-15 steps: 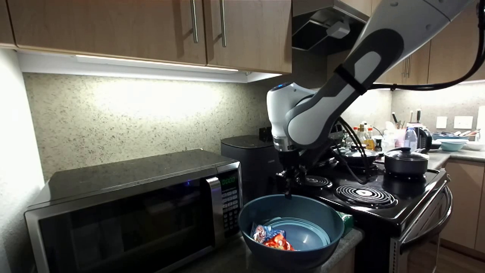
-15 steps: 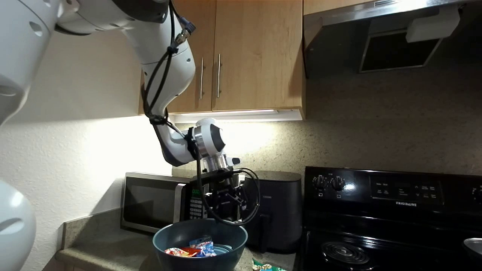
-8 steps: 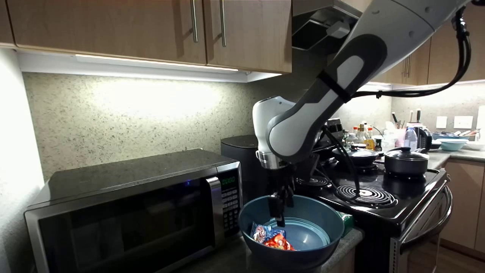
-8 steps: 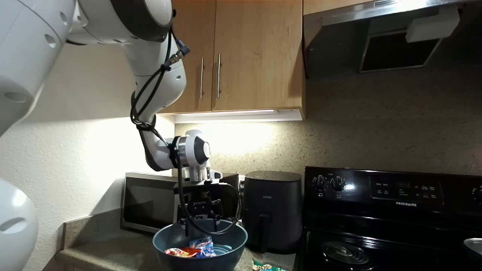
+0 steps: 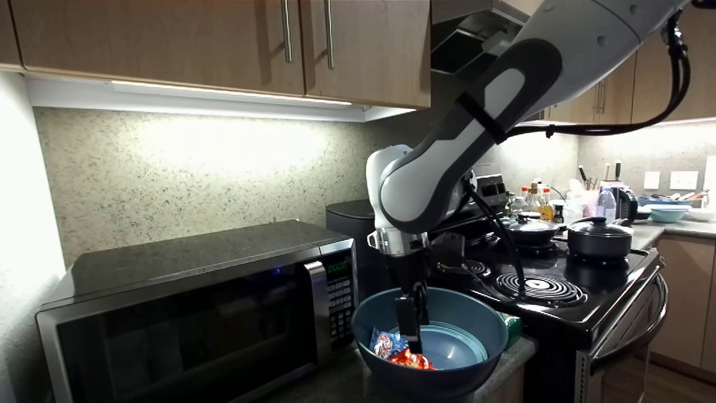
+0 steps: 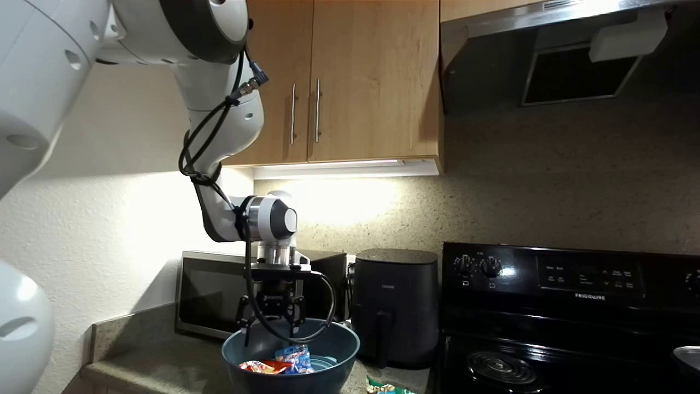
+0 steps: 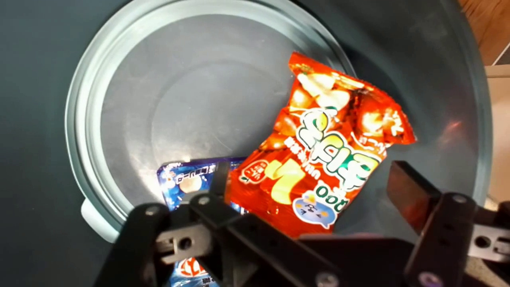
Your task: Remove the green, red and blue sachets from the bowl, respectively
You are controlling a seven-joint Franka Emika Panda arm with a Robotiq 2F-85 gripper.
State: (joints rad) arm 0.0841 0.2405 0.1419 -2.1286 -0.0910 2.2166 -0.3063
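1. Gripper (image 7: 312,189); black; entering from 6 o'clock in the wrist view; fingers (image 7: 410,195) spread wide apart, one at 8 o'clock and one at 4 o'clock of the red sachet (image 7: 322,147); tips over the bowl's interior; contact with any sachet cannot be told.
2. Bowl (image 5: 464,308); deep, blue-green; standing on the counter (image 6: 169,366); on its floor a round piece (image 7: 223,99) with a pale rim, lid or dish cannot be told.
3. Red sachet; glossy, printed with bold lettering; inside the bowl, at 4 o'clock of the round piece in the wrist view; its 8 o'clock edge lapping the blue sachet (image 7: 187,185).
4. Blue sachet; inside the bowl, at 7 o'clock of the round piece in the same view; partly hidden behind the gripper.
5. Green sachet (image 6: 385,387); outside the bowl, on the counter, at 4 o'clock of it in an exterior view; cut by the picture's lower edge.
6. Microwave (image 6: 219,295), at 10 o'clock of the bowl; black appliance (image 6: 395,314), at 2 o'clock; stove (image 6: 574,350), at 3 o'clock.
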